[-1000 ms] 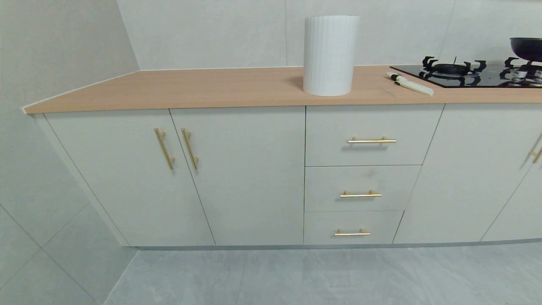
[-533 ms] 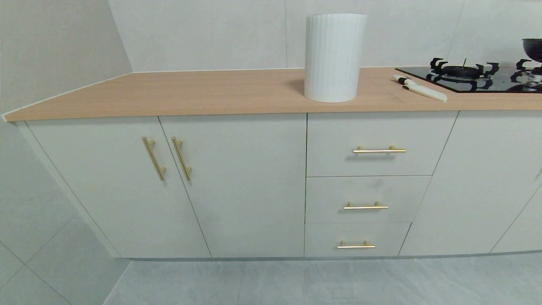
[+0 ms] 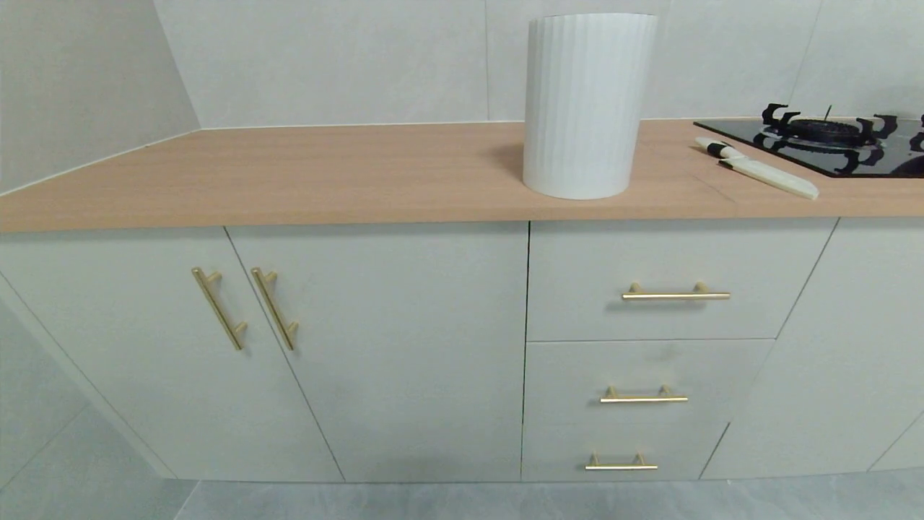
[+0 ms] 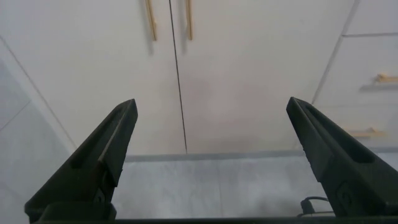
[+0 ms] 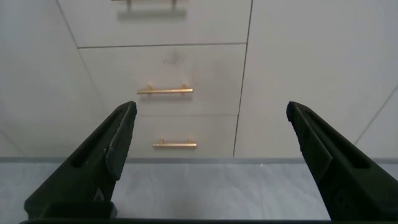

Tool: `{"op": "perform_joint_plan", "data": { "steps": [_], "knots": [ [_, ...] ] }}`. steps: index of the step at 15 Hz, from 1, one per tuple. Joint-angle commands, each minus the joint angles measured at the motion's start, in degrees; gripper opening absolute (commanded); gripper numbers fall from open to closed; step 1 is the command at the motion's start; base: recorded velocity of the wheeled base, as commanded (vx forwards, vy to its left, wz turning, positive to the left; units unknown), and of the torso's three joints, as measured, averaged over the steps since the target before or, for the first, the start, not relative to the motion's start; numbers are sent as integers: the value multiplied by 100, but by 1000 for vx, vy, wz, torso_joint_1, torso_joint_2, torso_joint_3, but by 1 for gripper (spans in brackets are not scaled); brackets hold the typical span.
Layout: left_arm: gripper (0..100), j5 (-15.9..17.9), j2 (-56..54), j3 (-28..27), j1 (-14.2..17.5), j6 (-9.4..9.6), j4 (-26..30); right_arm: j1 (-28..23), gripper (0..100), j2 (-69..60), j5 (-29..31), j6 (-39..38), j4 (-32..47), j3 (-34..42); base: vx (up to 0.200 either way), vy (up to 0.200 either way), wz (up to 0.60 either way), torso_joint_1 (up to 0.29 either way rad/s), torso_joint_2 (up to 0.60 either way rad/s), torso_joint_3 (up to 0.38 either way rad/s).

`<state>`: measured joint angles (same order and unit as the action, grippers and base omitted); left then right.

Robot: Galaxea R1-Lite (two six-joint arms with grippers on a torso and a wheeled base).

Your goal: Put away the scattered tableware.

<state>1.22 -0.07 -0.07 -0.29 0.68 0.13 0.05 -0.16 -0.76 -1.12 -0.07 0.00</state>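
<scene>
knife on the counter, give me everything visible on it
The knife is slim and cream-coloured, with a black band near its rounded far end. The longer part tapers toward the counter's front edge. It looks like plastic or ceramic, and the blade may be sheathed. It lies flat and diagonal on the wooden countertop, between the white ribbed container and the hob, clear of the container. Nothing holds it.

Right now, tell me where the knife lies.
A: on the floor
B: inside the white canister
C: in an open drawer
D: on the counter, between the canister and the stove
D: the knife lies flat on the counter, between the canister and the stove.
</scene>
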Motion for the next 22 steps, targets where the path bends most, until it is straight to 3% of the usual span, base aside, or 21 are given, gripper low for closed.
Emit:
{"op": "perform_joint_plan", "data": {
  "steps": [1,11,22],
  "knots": [
    [100,1,7,-1,3,2,-5,4,100,16,-4,-2,-1,0,200,0,0,7,7,2],
    [100,1,7,7,-6,2,-5,4,100,16,-4,-2,-1,0,200,0,0,4,4,1],
    [100,1,7,7,3,2,-5,4,100,16,-4,-2,-1,0,0,0,0,0,0,0]
  ]
}}
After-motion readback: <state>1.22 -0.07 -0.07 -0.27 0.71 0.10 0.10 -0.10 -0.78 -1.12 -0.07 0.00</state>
